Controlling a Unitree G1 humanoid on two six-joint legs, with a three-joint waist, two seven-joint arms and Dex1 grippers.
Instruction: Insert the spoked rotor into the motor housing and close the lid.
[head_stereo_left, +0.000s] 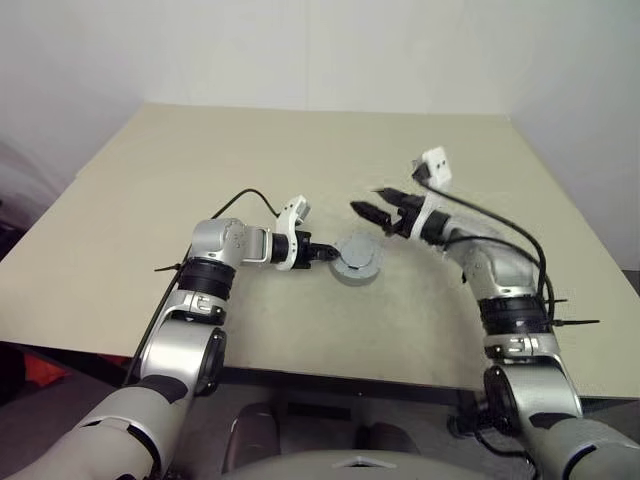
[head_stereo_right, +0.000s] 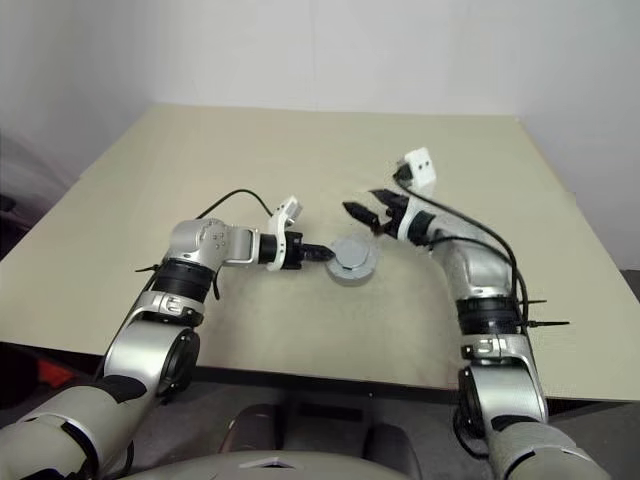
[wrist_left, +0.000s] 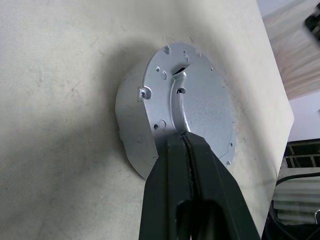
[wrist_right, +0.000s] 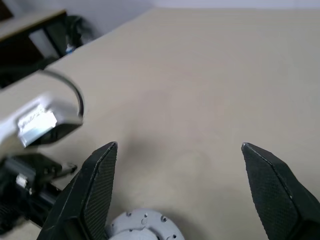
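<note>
The motor housing (head_stereo_left: 355, 260) sits on the tan table, a round silver-grey can with a flat lid (wrist_left: 200, 107) with screw holes on top of it. The spoked rotor is hidden from view. My left gripper (head_stereo_left: 328, 254) is shut, and its joined tips (wrist_left: 185, 137) press against the lid near its raised rib. My right gripper (head_stereo_left: 365, 199) hangs above and just behind the housing, clear of it. It is open wide with nothing between its fingers (wrist_right: 100, 175), and the housing (wrist_right: 142, 227) shows below them.
The tan table (head_stereo_left: 300, 150) stretches bare behind and to both sides of the housing. Its front edge runs close to my arms. Black cables trail from both wrists.
</note>
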